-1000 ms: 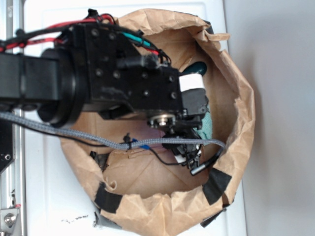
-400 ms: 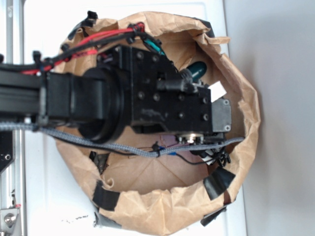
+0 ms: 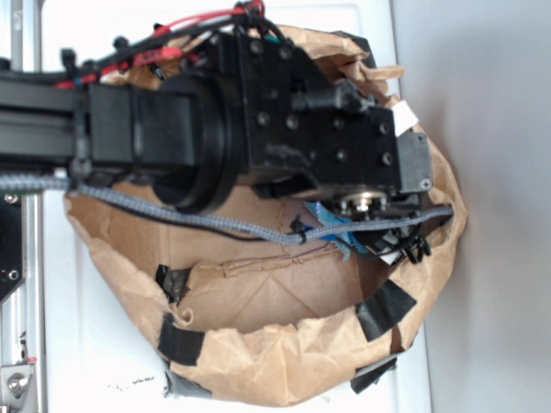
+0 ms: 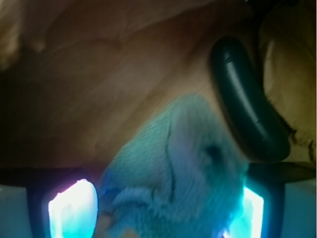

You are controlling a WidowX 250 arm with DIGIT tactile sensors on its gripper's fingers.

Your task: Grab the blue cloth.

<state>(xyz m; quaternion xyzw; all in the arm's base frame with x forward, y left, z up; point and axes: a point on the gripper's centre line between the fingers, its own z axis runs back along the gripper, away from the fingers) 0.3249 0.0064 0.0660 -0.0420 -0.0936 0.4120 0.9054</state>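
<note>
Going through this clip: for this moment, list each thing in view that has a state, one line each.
hand: fingers either side of the blue cloth; they are open, not shut on it.
blue cloth: bunched between the fingers, inside the bag.
dark green object: lying beside the cloth, ungripped.
paper bag: open, rim rolled down and taped.

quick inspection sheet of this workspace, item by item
surface: white table under a brown paper bag rolled open and patched with black tape
job's things: blue cloth lies between the fingers; only a blue scrap shows in the exterior view
clutter: dark green capsule beside the cloth, by the bag wall
grippers: gripper inside the bag, straddling the cloth; open, not gripping it
cables: grey braided cable across the bag; red wires on the arm
surroundings: grey wall; metal rail
</note>
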